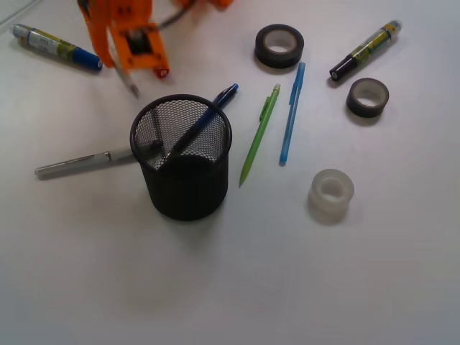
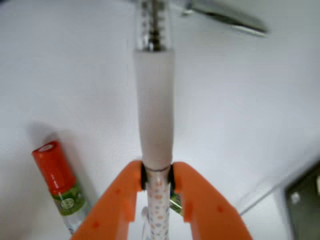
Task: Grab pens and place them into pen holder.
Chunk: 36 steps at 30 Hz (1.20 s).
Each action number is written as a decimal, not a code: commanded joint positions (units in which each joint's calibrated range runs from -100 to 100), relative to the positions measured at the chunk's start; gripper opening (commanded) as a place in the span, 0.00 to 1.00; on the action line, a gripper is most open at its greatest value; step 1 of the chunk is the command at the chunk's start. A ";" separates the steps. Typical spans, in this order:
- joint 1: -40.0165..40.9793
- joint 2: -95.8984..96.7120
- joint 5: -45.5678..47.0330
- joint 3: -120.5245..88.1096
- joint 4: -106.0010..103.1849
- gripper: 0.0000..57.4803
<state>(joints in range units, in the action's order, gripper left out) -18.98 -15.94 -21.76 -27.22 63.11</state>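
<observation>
My orange gripper (image 1: pixel 126 65) at the back left is shut on the white-clear pen (image 1: pixel 129 83), whose tip points down and forward. In the wrist view the jaws (image 2: pixel 157 172) clamp the pen (image 2: pixel 156 110) just behind its white grip. The black mesh pen holder (image 1: pixel 183 154) stands in the middle, in front of the gripper. The dark blue pen (image 1: pixel 215 104) leans inside it. The silver-white pen (image 1: pixel 79 162) lies against the holder's left side. The lime green pen (image 1: pixel 260 133) and light blue pen (image 1: pixel 291 122) lie to its right.
A blue-capped marker (image 1: pixel 57 45) lies at the back left and a black-capped marker (image 1: pixel 365 50) at the back right. A red-capped marker (image 2: pixel 57 182) lies beside the gripper. Two dark tape rolls (image 1: pixel 279 45) (image 1: pixel 367 97) and a clear one (image 1: pixel 331 194) sit on the right.
</observation>
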 commanded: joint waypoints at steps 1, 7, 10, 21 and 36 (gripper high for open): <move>-0.95 -14.62 -4.30 6.03 0.23 0.01; 5.56 -23.71 -14.02 4.76 -20.50 0.01; 9.30 -22.61 -17.09 -0.58 -37.56 0.01; 18.79 -4.42 -22.81 -18.07 -92.94 0.01; 23.13 16.66 -26.62 -18.25 -107.20 0.28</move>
<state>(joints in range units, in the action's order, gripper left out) 3.81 0.35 -48.28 -46.09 -42.63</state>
